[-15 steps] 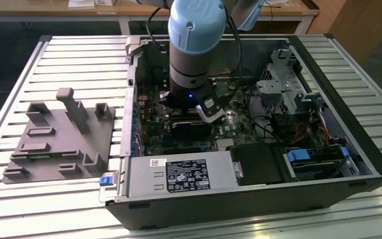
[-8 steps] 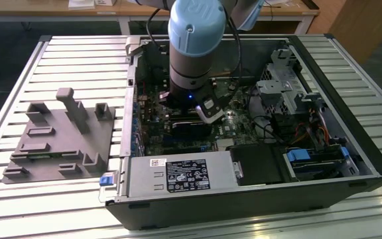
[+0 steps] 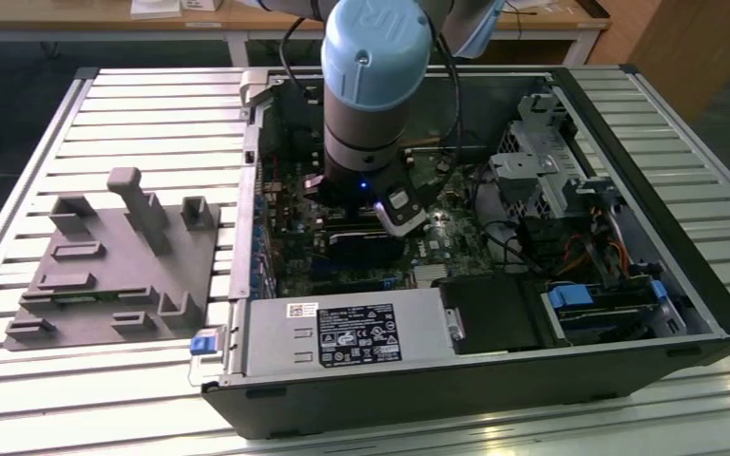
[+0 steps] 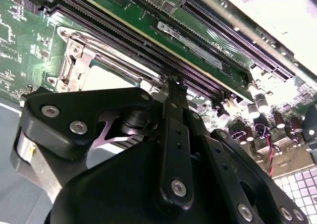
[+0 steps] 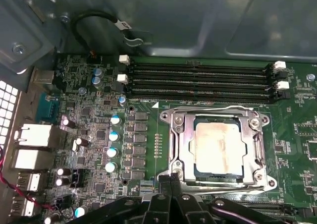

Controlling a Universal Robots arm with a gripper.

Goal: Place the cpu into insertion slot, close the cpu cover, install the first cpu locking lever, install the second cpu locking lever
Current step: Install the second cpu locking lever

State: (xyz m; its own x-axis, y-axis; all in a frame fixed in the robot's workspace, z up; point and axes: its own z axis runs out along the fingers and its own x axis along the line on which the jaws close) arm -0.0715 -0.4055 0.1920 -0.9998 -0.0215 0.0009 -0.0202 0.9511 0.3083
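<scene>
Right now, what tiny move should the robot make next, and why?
Probably press the tool down a little at the edge of the cpu cover, where its tip sits: the cpu already lies under the closed cover, so locking it looks like what's left.

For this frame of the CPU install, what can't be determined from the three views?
- Exterior view: the insertion slot is hidden behind the arm and pincer.
- First wrist view: the cpu sits under the cpu cover; whether the locking levers are latched is unclear, since the pincer hides the cover's near edge.
- Second wrist view: the pincer body blocks most of the cpu.
</scene>
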